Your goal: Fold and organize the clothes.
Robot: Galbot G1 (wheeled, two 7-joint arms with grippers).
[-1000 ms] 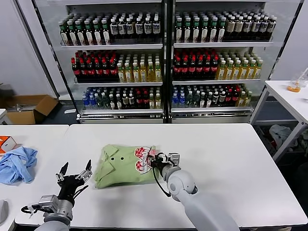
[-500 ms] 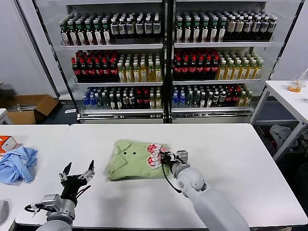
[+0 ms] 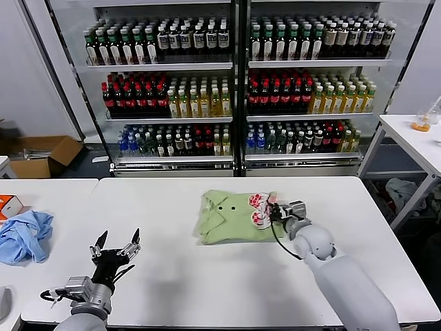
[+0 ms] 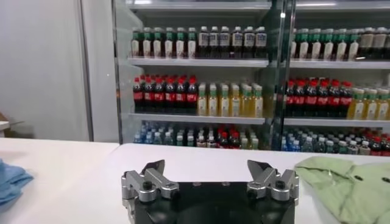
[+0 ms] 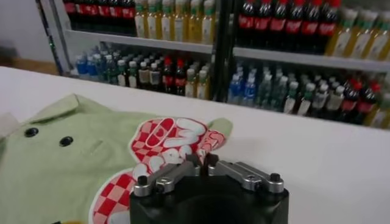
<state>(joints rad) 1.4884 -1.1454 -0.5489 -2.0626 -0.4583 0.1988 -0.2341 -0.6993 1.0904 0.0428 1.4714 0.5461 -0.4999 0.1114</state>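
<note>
Head view: right gripper [image 3: 277,211] pinched onto the right edge of the folded green polo shirt [image 3: 231,218], at its red-checked print; the shirt lies on the white table [image 3: 207,289], stretching away from the gripper toward the robot's left. Left gripper [image 3: 116,250] hovers low over the table, well apart from the shirt, fingers spread, holding nothing.

Left wrist view: jaws wide apart, nothing between; shirt edge off to one side.

Right wrist view: fingers together on the printed cloth directly ahead.

Progress, judged: folding looks done; placing and release remain. A blue cloth [image 3: 24,234] sits crumpled beyond the left gripper, unfolded.
</note>
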